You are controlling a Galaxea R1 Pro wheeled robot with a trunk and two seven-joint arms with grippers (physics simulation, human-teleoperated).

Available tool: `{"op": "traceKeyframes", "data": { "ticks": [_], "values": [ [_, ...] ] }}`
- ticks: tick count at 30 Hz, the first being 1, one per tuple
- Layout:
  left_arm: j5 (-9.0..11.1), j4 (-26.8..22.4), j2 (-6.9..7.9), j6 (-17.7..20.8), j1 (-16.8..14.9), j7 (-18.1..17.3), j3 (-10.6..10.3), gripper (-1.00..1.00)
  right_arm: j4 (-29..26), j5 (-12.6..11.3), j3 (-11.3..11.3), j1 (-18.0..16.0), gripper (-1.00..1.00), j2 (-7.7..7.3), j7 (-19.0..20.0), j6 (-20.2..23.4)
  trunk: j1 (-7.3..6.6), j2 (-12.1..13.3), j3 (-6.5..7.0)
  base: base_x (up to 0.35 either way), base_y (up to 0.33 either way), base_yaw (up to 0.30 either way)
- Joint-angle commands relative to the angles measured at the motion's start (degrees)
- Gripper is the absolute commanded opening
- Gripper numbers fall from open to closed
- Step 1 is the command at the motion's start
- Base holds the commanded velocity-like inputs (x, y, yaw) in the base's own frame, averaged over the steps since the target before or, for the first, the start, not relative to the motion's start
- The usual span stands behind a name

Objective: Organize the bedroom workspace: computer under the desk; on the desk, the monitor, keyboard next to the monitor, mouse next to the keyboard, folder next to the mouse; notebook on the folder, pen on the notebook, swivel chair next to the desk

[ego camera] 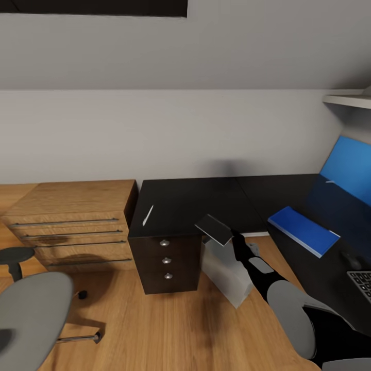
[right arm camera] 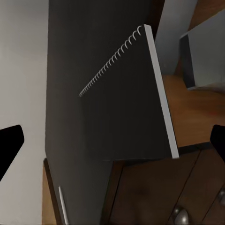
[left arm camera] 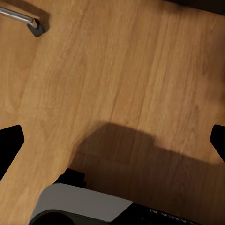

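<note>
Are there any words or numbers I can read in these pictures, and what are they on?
None can be read.
Keyboard: its keys are too small and blurred to make out.
Robot's body: a strip of pale marks, cut off and blurred, not readable.
Notebook, folder and desk: no print shows.

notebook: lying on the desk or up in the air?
In the air. The notebook sits tilted at the right gripper, over the desk edge; the right wrist view shows its spiral edge raised off the desktop.
</note>
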Motion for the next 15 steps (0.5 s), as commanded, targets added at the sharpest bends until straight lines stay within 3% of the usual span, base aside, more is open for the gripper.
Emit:
{"op": "traceKeyframes", "data": {
  "ticks": [1, 15],
  "values": [
    [0.37, -0.01, 0.05, -0.29, -0.06, 0.44, -0.50, 1.00, 0.02, -0.16, -0.40, -0.04, 1.00, -0.06, 0.25, 0.47, 0.23, -0.45, -0.24, 0.000, 0.000, 0.000],
    [0.36, -0.01, 0.05, -0.29, -0.06, 0.45, -0.49, 1.00, 0.01, 0.01, -0.40, -0.04, 1.00, -0.39, 0.35, 1.06, 3.30, -6.07, -2.75, 0.000, 0.000, 0.000]
  ]
}}
